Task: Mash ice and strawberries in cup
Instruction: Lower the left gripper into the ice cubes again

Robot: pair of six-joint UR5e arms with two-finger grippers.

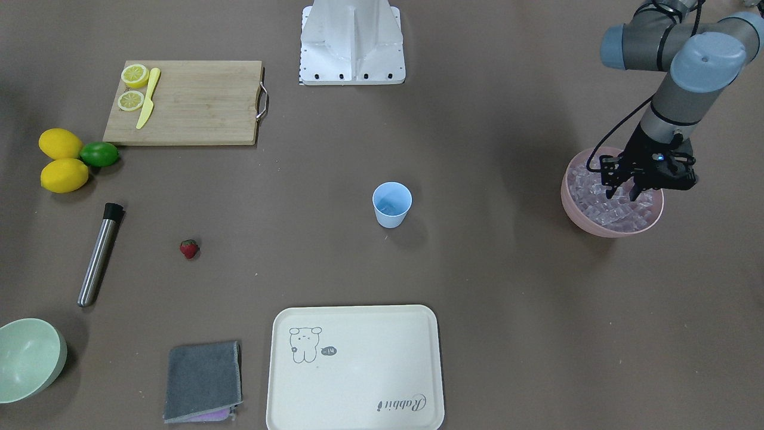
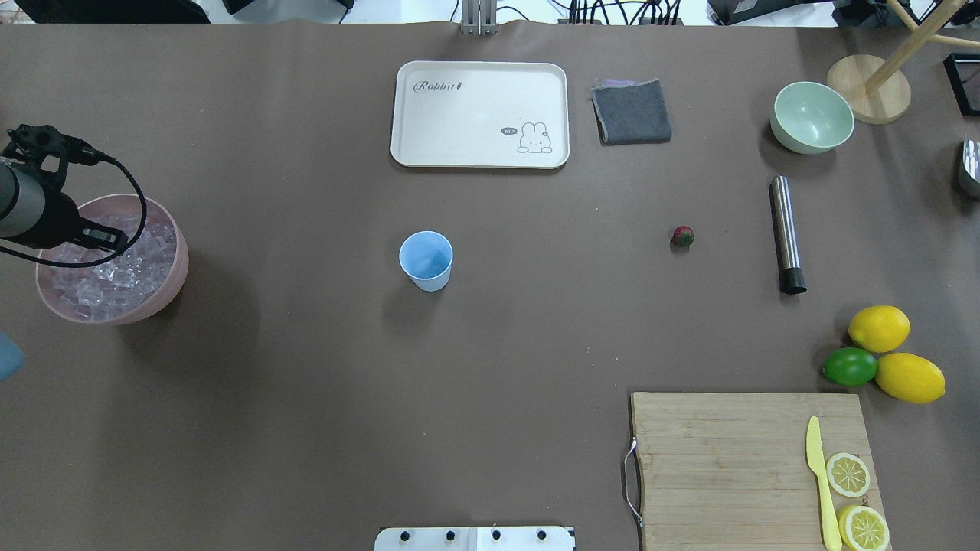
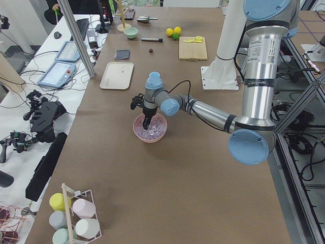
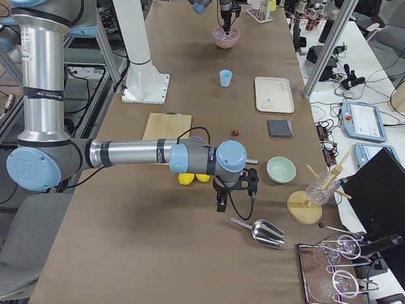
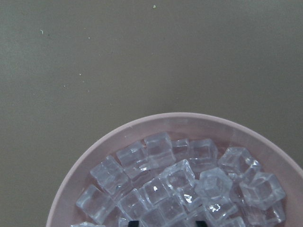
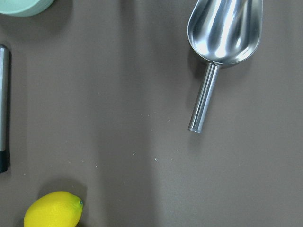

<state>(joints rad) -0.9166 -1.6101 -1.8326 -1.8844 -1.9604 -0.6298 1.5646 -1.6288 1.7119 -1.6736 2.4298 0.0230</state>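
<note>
Dipping into a round pink plastic bowl (image 1: 597,232) at the right edge of the front-facing view, the left gripper (image 1: 622,192) points straight down. Its two black fingers (image 1: 610,190) are spread apart, with their tips just above the heap of small clear ice cubes (image 1: 603,210) that fills the bowl. Whether a cube sits pinched between them cannot be told. In the left wrist view the cubes crowd the lower half of the frame inside the pink rim, with bare brown table (image 1: 507,298) above. The small light blue plastic cup (image 1: 392,204) stands upright near the middle of the front-facing view, well apart from the bowl and the gripper, to their left. The small red strawberry (image 1: 189,248) with a green leafy cap lies on the table farther left, well apart from the cup. It is near a long steel cylinder (image 1: 100,254) with a black end that lies flat. The right gripper (image 4: 221,202) shows only in the right-side view, near the middle of the frame, hanging above the table. From there it cannot be told whether it is open or closed. Its wrist camera looks down on a shiny steel scoop (image 6: 225,33) at the upper right and a yellow lemon (image 6: 52,210) at the lower left.
</note>
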